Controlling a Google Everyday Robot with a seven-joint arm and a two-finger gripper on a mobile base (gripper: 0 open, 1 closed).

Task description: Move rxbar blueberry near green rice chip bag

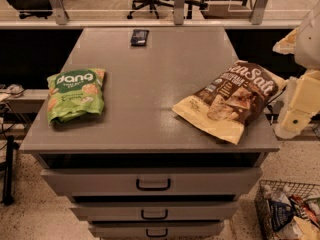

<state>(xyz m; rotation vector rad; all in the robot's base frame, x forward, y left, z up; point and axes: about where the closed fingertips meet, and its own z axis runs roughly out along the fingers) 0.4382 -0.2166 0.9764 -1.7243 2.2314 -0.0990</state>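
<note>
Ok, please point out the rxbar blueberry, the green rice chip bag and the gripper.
rxbar blueberry (139, 37): camera view, middle of wrapper.
green rice chip bag (76, 95): camera view, middle of pouch.
gripper (292, 119): camera view, right of the cabinet (165, 79), its cream lower end.

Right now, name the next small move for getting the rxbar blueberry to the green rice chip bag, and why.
Probably reach the gripper, right of the table beside the Sea Salt chip bag, toward the rxbar blueberry. The bar lies untouched at the far edge, apart from the green rice chip bag at near left, so grasping comes first.
</note>
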